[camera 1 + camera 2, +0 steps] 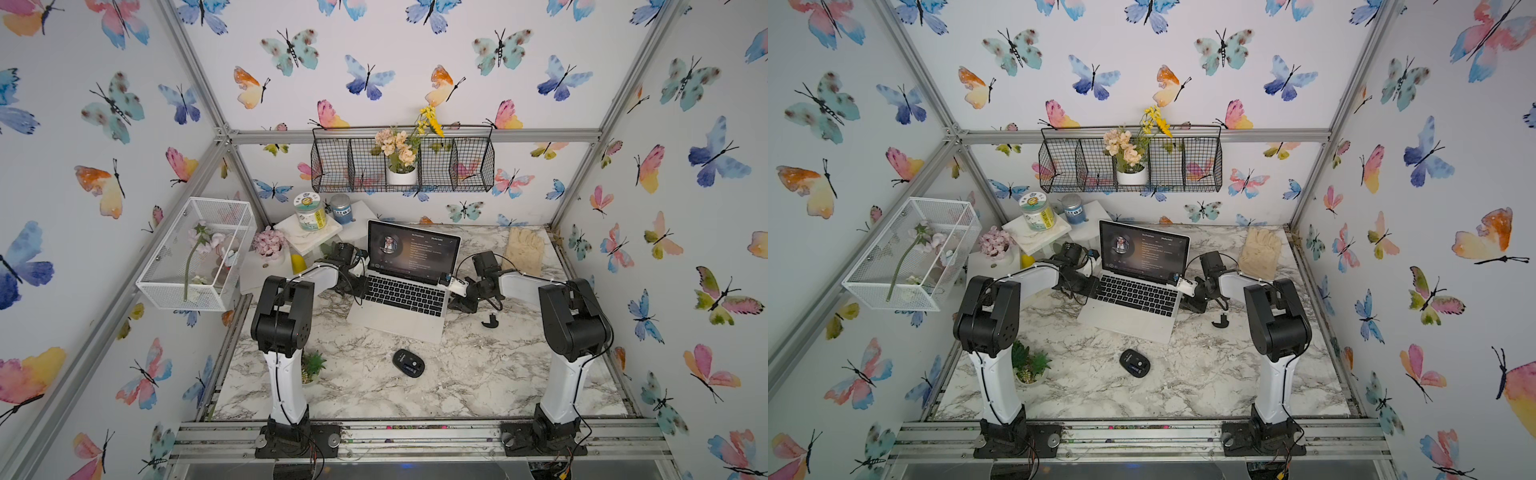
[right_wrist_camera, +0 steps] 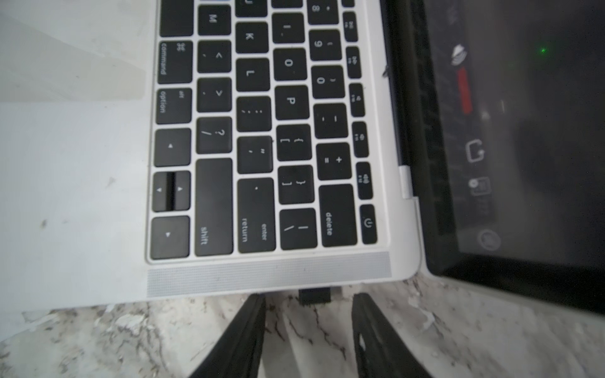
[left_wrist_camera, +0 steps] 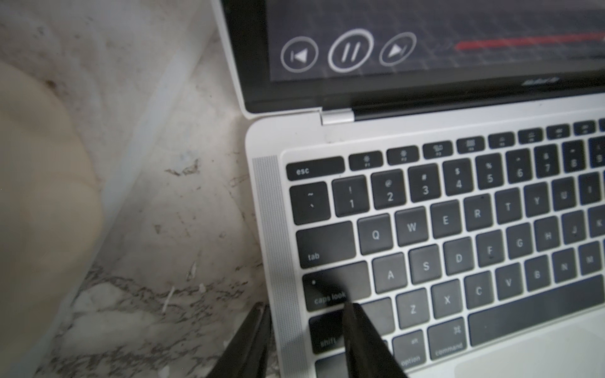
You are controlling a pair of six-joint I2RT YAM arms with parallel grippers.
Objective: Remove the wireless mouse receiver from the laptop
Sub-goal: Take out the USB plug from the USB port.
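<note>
Right wrist view: 1 wireless mouse receiver (image 2: 314,296), a black nub, is plugged into the side edge of the laptop (image 2: 82,196) at the corner by the delete & power keys. It sticks out over the marble surface (image 2: 131,343). The right hand (image 2: 309,295) has its 2 fingers (image 2: 245,330) apart, 1 on each side of the nub. Neither touches it and nothing is held.

Left wrist view: the left hand (image 3: 306,306) also has 2 fingers apart, straddling the laptop's opposite edge. 1 tip is over the caps lock/shift keys, the other is off the edge above the surface. Can't tell if the tip presses the keys. The screen shows 3 round player buttons.

In both top views:
- 2 arms, left arm (image 1: 282,316) & right arm (image 1: 573,320), 1 on each side of the 1 open laptop.
- 1 black mouse (image 1: 408,363) (image 1: 1135,363) on the surface, nearer the arm bases, apart from the laptop.
- 1 small black piece (image 1: 490,322) near the right arm.
- 1 beige glove (image 1: 524,249) at the far right corner.
- 2 jars (image 1: 309,214) on a white stand, w/ 1 pot of pink flowers (image 1: 269,242) beside it.
- 1 small green plant (image 1: 315,363) by the left arm.
- 1 white mesh basket (image 1: 183,297) on the left wall w/ 1 flower stem in it.
- 1 black wire basket (image 1: 332,166) on the back wall, holding 1 white flower pot (image 1: 401,174).
</note>
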